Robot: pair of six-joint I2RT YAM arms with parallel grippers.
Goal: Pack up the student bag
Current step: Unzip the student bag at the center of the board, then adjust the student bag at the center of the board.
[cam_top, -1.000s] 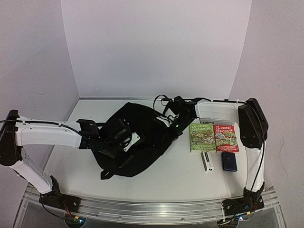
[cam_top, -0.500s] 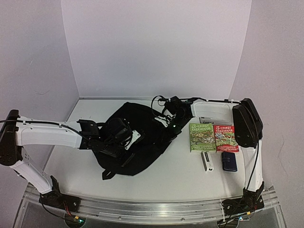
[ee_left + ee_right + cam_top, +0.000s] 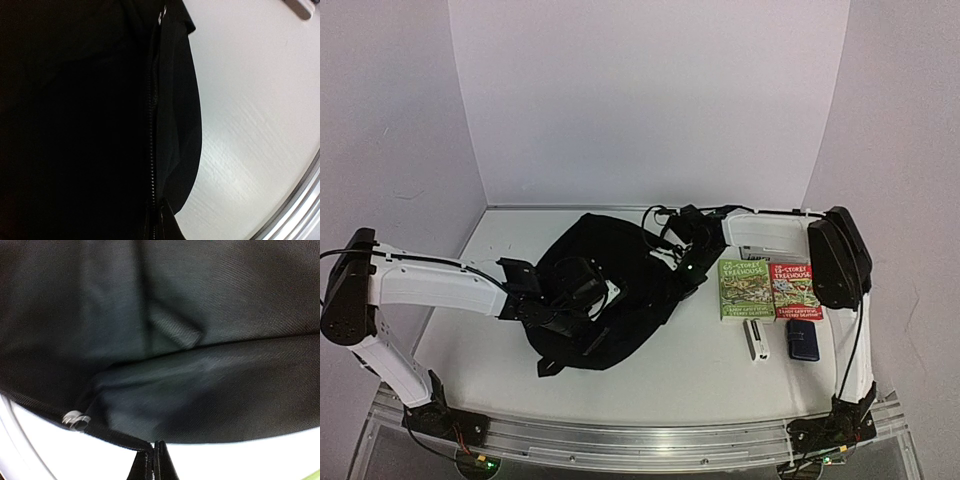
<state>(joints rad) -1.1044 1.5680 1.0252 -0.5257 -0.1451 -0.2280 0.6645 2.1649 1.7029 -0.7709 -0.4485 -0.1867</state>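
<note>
L tool (image 3: 586, 297) & R tool (image 3: 152, 455) both shut, pinching student bag (image 3: 630, 265); L arm (image 3: 440, 285) shifted right.

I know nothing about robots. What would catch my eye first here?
A big black student bag lies slumped on the table, the left gripper and the right gripper reaching in from either side, both pinched shut on its fabric. To its right sit a green book and a red book, side by side.

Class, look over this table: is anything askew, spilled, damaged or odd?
Only the bag: it lies crumpled and diagonal, straps tangled at its far end. Books and case sit squarely. Nothing looks spilled or damaged.
</note>
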